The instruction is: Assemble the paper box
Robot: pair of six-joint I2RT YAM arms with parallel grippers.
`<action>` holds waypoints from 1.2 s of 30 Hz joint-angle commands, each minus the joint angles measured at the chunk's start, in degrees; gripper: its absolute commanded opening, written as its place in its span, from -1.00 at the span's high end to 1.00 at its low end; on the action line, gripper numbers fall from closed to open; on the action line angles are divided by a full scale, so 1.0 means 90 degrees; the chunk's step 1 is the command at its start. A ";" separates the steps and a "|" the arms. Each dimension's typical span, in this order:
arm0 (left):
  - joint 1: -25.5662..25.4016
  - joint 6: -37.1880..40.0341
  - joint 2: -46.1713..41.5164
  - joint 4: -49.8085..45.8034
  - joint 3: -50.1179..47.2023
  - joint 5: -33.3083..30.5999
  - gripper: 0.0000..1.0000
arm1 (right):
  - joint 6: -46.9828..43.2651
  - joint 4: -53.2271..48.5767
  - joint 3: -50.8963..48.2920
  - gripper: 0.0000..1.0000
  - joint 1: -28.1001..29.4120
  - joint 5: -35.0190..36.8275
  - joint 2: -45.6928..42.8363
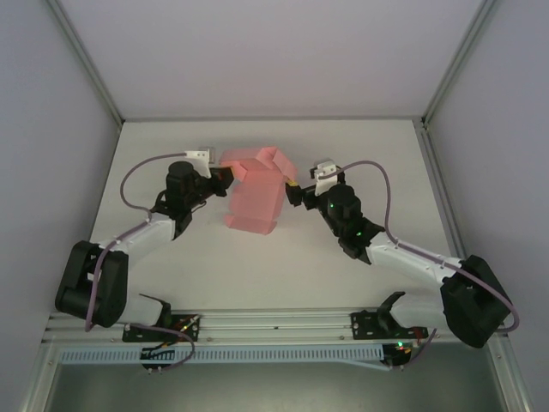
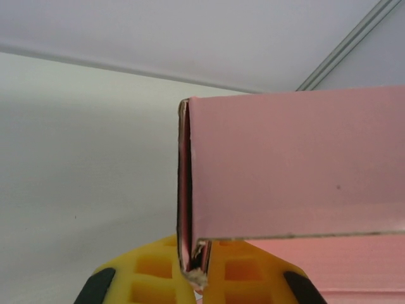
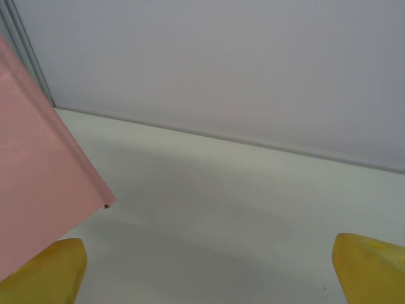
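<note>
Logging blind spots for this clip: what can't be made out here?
- Top external: whether the paper box rests on the table; its own panels hide its underside.
- Left wrist: the box's inside, a dark slit above the left gripper.
- Right wrist: most of the box, cut off by the frame's left edge.

I see a matt pink thin-card box (image 2: 297,177), grid-moulded yellow finger pads (image 2: 149,271) and a smooth matt white tabletop (image 1: 257,275).

left jaws tight, right jaws wide apart
</note>
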 commanded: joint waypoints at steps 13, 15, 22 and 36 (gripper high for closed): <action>-0.0053 0.0340 0.0299 -0.0481 0.0325 0.0063 1.00 | -0.1059 0.0526 0.0240 -0.99 0.0124 0.0135 -0.0274; -0.0052 0.0338 0.0343 -0.0502 0.0349 0.0094 1.00 | -0.1068 0.0652 0.0248 -1.00 0.0138 0.0135 -0.0234; -0.0053 0.0323 0.0400 -0.0576 0.0379 0.0079 1.00 | -0.0851 0.1027 0.0104 -0.99 0.0162 0.0531 -0.0448; -0.0052 0.0341 0.0451 -0.0447 0.0343 0.0347 1.00 | 0.1873 0.1125 -0.0083 -0.99 -0.0376 0.0122 -0.0496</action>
